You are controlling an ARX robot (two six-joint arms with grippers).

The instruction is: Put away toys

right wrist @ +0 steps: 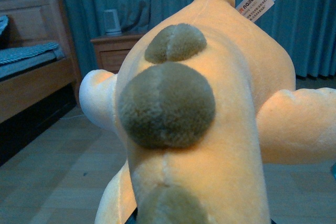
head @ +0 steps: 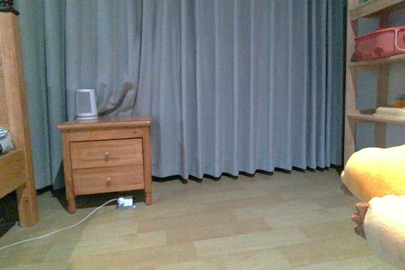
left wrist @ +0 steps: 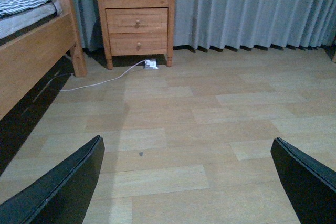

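Wooden bed (head: 14,124) stands at the far left, and the left tool (left wrist: 187,145) hangs above bare floor (left wrist: 210,114) with its two black fingers (left wrist: 68,187) spread wide and nothing between them. Next comes a nightstand (head: 106,156) against the curtain (head: 240,67), a white appliance (head: 86,103) on its top near the left edge. A white cable (head: 63,226) runs over the floor to a plug block (head: 125,202) lying between the nightstand's front legs. At the far right is a shelf (head: 378,63) carrying a pink box (head: 380,43). Below it, the plush (head: 380,175) juts in from the right edge of the front view, low over the floor; I cannot tell whether it touches. It fills the right wrist view, orange-yellow with olive spots (right wrist: 167,103) and a white tag (right wrist: 254,1). It hides the right tool, so I cannot tell that grip.
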